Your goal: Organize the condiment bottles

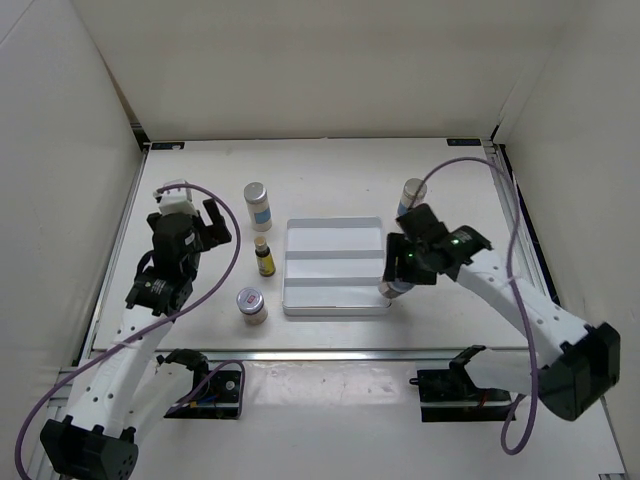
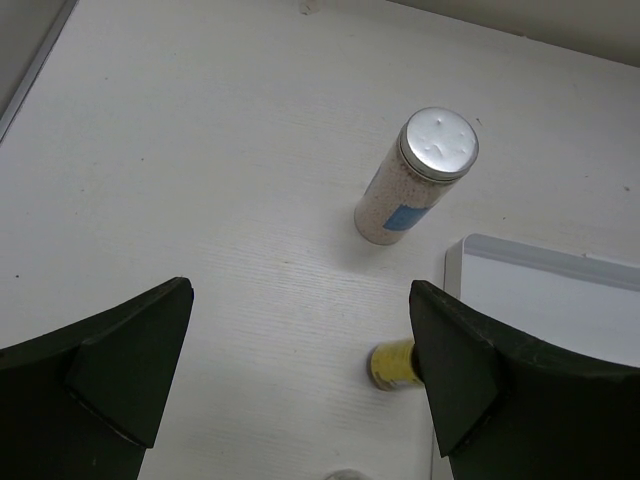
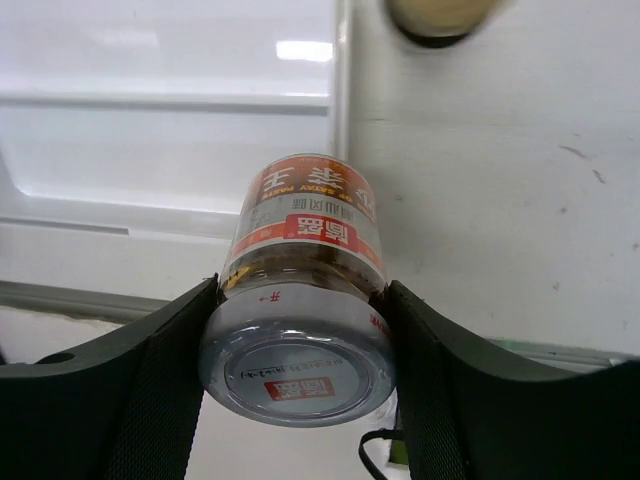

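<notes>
From above I see the right gripper (image 1: pixel 400 265) at the tray's (image 1: pixel 335 240) right edge, the left wrist shows the left gripper (image 2: pixel 300 310) spread apart near a white bottle (image 2: pixel 415 175), and the right wrist shows a brownish jar (image 3: pixel 300 300) clamped between both fingers (image 3: pixel 160 390).

White bottle (image 1: pixel 257 204), yellow-labelled bottle (image 1: pixel 264 258) and squat jar (image 1: pixel 251 305) crowd the tray's (image 1: pixel 330 240) left side, with narrow gaps between them. On its right, the right gripper (image 1: pixel 397 281) and its held jar (image 3: pixel 300 260) block passage. Open bench (image 1: pixel 330 175) runs along the far edge.

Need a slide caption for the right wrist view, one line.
Right fingers clamp a silver-lidded jar by the white tray's edge.
</notes>
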